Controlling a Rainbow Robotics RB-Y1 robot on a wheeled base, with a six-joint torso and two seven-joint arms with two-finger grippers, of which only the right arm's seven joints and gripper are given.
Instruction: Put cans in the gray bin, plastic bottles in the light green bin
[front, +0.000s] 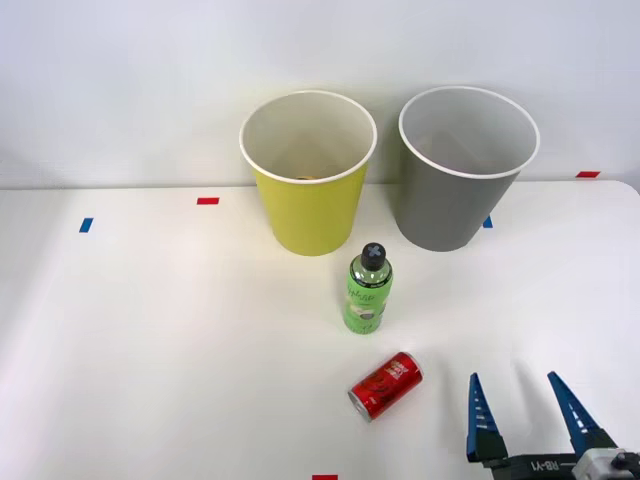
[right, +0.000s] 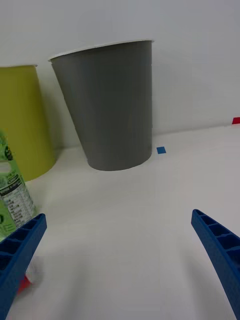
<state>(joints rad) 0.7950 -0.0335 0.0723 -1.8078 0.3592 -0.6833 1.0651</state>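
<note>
A small red can (front: 386, 384) lies on its side on the white table, near the front. Behind it a bright green plastic bottle (front: 367, 290) with a black cap stands upright; its label edge (right: 11, 195) shows in the right wrist view. The light green bin (front: 307, 172) and the gray bin (front: 464, 168) stand side by side at the back, both upright. Something yellow-orange lies low inside the light green bin. My right gripper (front: 517, 392) is open and holds nothing, low over the table just right of the can. The gray bin (right: 109, 105) faces the open fingers (right: 217, 250).
Small red and blue tape marks (front: 207, 201) dot the white table (front: 150, 350). A plain wall rises behind the bins. The table's left half is bare.
</note>
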